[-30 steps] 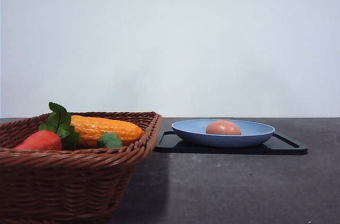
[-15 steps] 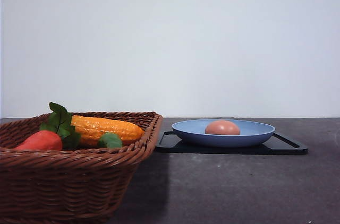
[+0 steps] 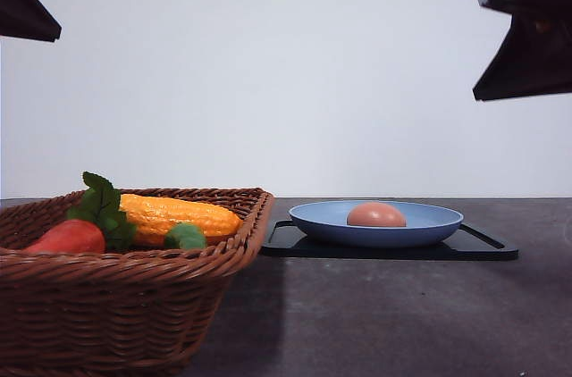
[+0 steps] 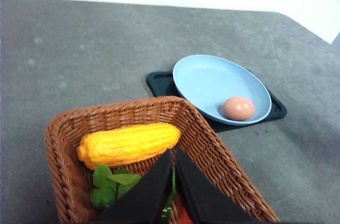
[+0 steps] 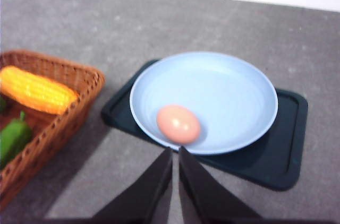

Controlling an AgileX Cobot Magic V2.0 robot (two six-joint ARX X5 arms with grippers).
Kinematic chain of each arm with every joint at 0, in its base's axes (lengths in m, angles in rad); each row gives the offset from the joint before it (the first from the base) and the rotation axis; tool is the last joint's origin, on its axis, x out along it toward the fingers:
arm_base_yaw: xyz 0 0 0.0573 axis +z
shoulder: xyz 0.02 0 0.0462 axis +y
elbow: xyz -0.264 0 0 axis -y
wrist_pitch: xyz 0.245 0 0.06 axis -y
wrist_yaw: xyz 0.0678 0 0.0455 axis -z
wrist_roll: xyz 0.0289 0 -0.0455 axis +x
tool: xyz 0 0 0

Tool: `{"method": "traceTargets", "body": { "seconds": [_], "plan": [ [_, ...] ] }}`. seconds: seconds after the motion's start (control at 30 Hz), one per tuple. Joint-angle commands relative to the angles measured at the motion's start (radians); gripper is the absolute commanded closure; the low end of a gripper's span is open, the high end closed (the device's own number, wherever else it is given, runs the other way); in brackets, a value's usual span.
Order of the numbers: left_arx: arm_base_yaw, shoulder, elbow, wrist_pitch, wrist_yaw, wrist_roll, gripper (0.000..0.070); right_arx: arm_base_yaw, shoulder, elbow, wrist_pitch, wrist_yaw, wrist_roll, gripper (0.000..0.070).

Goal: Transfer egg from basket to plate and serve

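**Q:** What lies on the left of the scene?

**A:** From my remote station I see the basket at the near left of the table. It holds a corn cob, a red-orange vegetable with green leaves, and a small green item I cannot identify. The left gripper hangs above the basket; its fingers are pressed together, with only a thin slit between them, and they grip nothing. In the front view its dark body sits high at the left edge.

**Q:** And the egg, relative to that gripper?

**A:** The egg lies well apart from it, outside the basket, resting in the plate.

**Q:** What occupies the centre and right?

**A:** The plate stands on a black tray just beside the basket's right rim. The egg rests inside the plate, off-centre. The right gripper hovers high, well short of the tray, its fingers drawn together and empty. The egg lies well beyond and below its tips, without contact. In the front view the right arm sits high at the right edge, clear of the plate.
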Motion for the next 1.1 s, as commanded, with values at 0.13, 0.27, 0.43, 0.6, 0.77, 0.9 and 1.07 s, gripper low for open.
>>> {"method": "traceTargets", "body": {
  "seconds": [0.13, 0.27, 0.43, 0.6, 0.77, 0.9, 1.07],
  "plan": [
    [-0.005, 0.009, 0.010, 0.013, -0.003, -0.013, 0.0700, 0.008, 0.004, 0.008, 0.010, 0.003, 0.017, 0.0700],
    [-0.005, 0.010, 0.010, 0.013, -0.003, -0.013, 0.0700, 0.008, 0.004, 0.008, 0.009, 0.003, 0.017, 0.0700],
    [-0.006, 0.005, 0.009, 0.006, -0.003, -0.013, 0.0700, 0.008, 0.004, 0.008, 0.010, 0.003, 0.017, 0.0700],
    [0.047, -0.148, 0.006, -0.062, -0.007, 0.111, 0.0700, 0.008, 0.004, 0.008, 0.017, 0.003, 0.017, 0.0700],
    [0.185, -0.344, -0.054, -0.064, -0.008, 0.192, 0.0700, 0.008, 0.004, 0.008, 0.023, 0.003, 0.017, 0.0700],
    [0.323, -0.466, -0.140, -0.063, -0.007, 0.229, 0.0700, 0.008, 0.004, 0.008, 0.028, 0.003, 0.017, 0.0700],
    [0.459, -0.556, -0.256, -0.049, -0.007, 0.216, 0.0700, 0.008, 0.004, 0.008, 0.028, 0.003, 0.017, 0.0700]
  ]
}}
